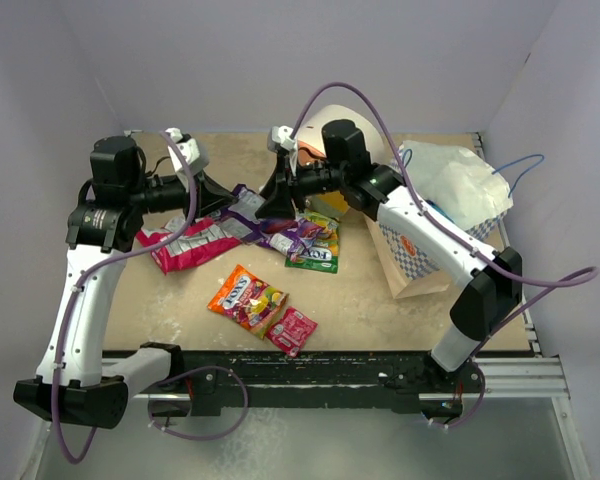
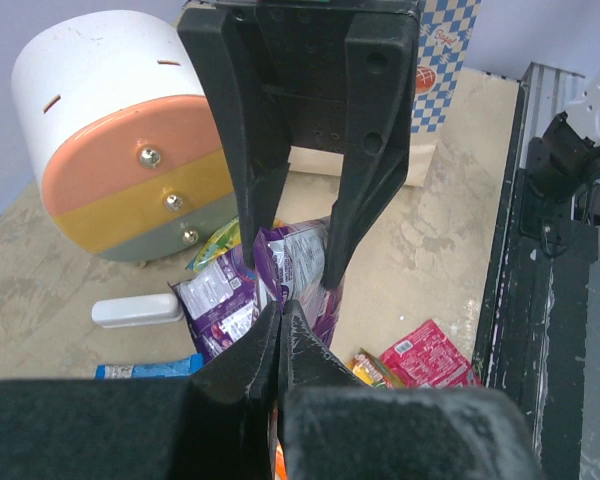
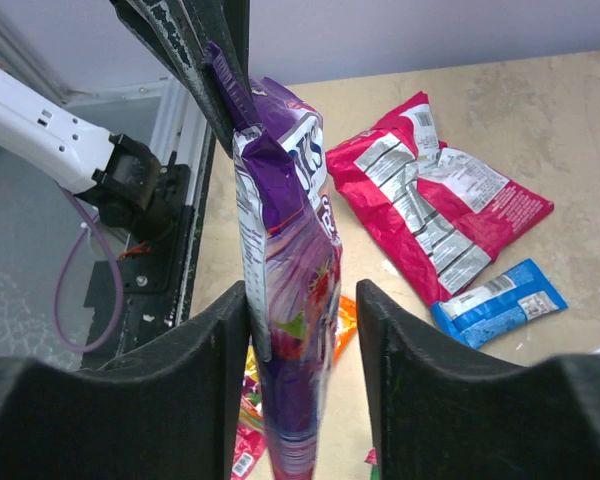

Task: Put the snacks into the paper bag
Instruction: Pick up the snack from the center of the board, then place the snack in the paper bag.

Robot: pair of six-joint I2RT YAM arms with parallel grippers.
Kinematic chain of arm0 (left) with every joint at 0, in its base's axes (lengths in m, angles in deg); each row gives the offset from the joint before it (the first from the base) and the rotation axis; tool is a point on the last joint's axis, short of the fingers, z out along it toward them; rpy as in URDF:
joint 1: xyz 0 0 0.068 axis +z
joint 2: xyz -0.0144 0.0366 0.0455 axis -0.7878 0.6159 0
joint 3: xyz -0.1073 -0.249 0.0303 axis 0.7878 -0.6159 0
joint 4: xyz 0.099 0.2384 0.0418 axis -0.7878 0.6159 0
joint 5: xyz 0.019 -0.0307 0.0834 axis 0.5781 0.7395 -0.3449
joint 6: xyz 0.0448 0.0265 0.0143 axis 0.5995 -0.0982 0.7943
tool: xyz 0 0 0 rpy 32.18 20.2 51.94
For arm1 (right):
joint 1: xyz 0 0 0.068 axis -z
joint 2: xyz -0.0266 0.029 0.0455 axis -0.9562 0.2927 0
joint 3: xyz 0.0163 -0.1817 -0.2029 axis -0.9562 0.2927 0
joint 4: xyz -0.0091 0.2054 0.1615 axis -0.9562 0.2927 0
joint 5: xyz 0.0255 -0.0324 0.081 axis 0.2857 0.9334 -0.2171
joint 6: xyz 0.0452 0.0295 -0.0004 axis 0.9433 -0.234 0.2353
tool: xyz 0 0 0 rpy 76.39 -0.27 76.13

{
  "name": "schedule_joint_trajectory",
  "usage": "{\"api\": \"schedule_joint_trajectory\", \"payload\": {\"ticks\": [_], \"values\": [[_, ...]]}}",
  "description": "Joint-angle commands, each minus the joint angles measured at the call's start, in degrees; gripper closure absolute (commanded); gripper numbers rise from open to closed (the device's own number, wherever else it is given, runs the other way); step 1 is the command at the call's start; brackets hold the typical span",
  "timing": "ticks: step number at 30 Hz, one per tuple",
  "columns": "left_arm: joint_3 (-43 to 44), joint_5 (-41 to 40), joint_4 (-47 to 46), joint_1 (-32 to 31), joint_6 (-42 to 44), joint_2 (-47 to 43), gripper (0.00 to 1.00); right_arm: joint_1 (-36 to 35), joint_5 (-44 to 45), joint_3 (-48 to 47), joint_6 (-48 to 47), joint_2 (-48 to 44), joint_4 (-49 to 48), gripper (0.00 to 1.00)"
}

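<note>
Purple snack packet hung upright above the table, its top edge pinched between the closed fingers of the left gripper. Right gripper faced it from the opposite side, jaws apart and straddling the packet's lower body. A narrow gap showed beside one finger, so this gripper did not clamp the packet. Paper bag stood at the right of the table, well apart from the held packet, with white crumpled material at its mouth. Further snacks lay on the tabletop: pink-and-silver packet at left, blue packet just beside it, green packet near centre, and orange packet with small pink packet just beside it toward the near edge. Cream round drawer unit stood at the far side, with a white stick-shaped object near its base.
</note>
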Motion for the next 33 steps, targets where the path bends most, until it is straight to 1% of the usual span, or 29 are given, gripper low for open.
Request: {"api": "schedule_joint_trajectory", "payload": {"ticks": [1, 4, 10, 11, 15, 16, 19, 21, 23, 27, 29, 31, 33], "values": [[-1.29, 1.10, -8.40, -0.16, -4.95, -2.90, 1.00, -0.12, -1.91, 1.30, 4.39, 0.15, -6.06, 0.59], [-2.27, 1.01, -9.65, -0.13, -6.30, -3.59, 1.00, -0.12, -1.85, 2.71, 6.26, 0.21, -8.38, 0.61], [-3.87, 0.60, -11.36, 0.06, -7.75, -4.83, 1.00, -0.19, -3.14, 3.20, 7.87, 1.01, -9.58, 0.62], [-4.26, 0.65, -11.79, 0.21, -8.05, -5.04, 1.00, -0.16, -3.73, 3.29, 8.12, 1.02, -9.89, 0.59], [-5.92, 1.24, -14.34, 1.42, -10.84, -5.85, 1.00, -0.12, -5.40, 4.13, 8.91, 0.78, -11.33, 0.42], [-6.22, 1.46, -15.18, 1.74, -11.69, -6.01, 1.00, -0.16, -5.85, 4.48, 8.93, 0.76, -11.53, 0.40], [-7.12, 2.06, -17.19, 2.58, -13.97, -6.15, 1.00, -0.14, -5.73, 5.46, 9.69, 0.51, -12.83, 0.39], [-7.36, 2.21, -17.78, 2.74, -14.51, -6.07, 1.00, -0.25, -5.20, 5.62, 9.80, 0.34, -12.93, 0.43], [-7.52, 2.29, -17.81, 2.83, -14.77, -5.91, 1.00, -0.24, -4.93, 5.63, 9.81, 0.17, -12.92, 0.51], [-8.24, 2.11, -18.57, 3.01, -15.09, -6.54, 1.00, -0.20, -4.40, 5.76, 10.46, -0.89, -13.61, 0.76], [-8.76, 2.05, -19.01, 3.17, -15.07, -7.15, 0.90, -0.19, -5.09, 5.76, 10.07, -1.74, -13.79, 0.86], [-9.50, 2.02, -19.38, 3.39, -14.92, -7.93, 0.78, -0.04, -3.48, 5.28, 7.92, -3.10, -11.66, 0.95], [-10.16, 1.93, -19.40, 3.88, -14.09, -8.96, 0.64, -0.10, -2.68, 4.76, 5.99, -4.33, -9.79, 0.99]]}}
